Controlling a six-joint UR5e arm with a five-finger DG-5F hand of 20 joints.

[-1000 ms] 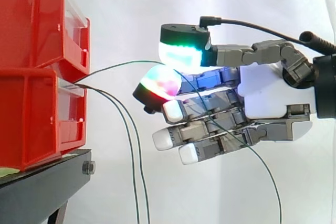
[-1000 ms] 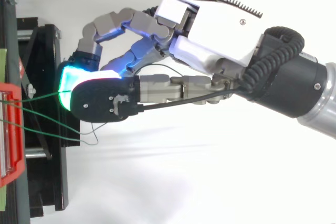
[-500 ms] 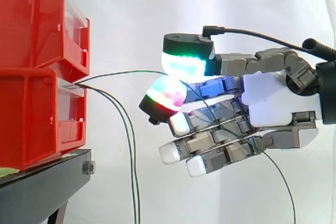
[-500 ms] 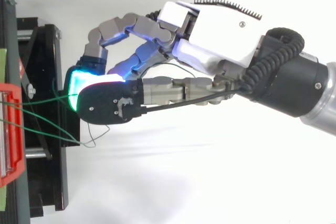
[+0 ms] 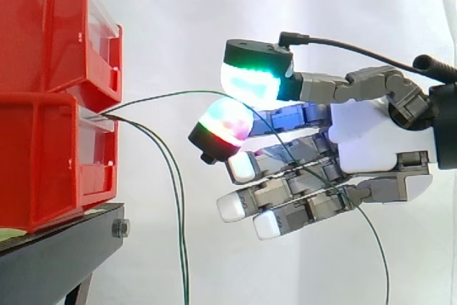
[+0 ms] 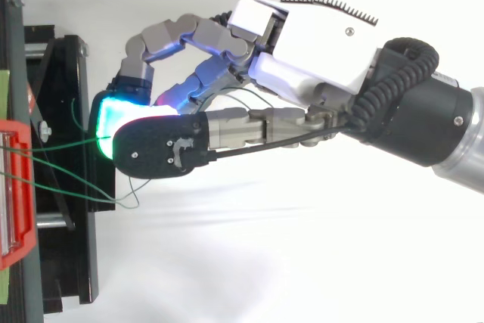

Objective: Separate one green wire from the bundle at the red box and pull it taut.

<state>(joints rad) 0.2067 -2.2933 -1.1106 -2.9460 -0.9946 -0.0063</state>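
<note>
Two red bins [image 5: 43,105] are stacked at the left, seen from above as a red rim [image 6: 26,247]. Thin green wires come out between them. One green wire [image 5: 178,94] arcs up and right in a slack curve. It passes between the green-glowing thumb pad [image 5: 250,82] and a multicoloured finger pad [image 5: 227,119]. It then runs across the other fingers and hangs down at the right. My hand [image 5: 371,133] is right of the bins, pinching this wire [image 6: 60,144]. Two other wires [image 5: 175,198] droop straight down from the bins.
The bins rest on a black stand [image 5: 57,255] with a bolt on its front edge, also visible from above [image 6: 68,262]. A white curtain forms the background. The loose wire ends loop just beside the stand [image 6: 132,202].
My hand has stayed in nearly the same place beside the bins, still holding the wire. The thumb pad has stayed close to the finger pad. The drooping wires barely moved.
</note>
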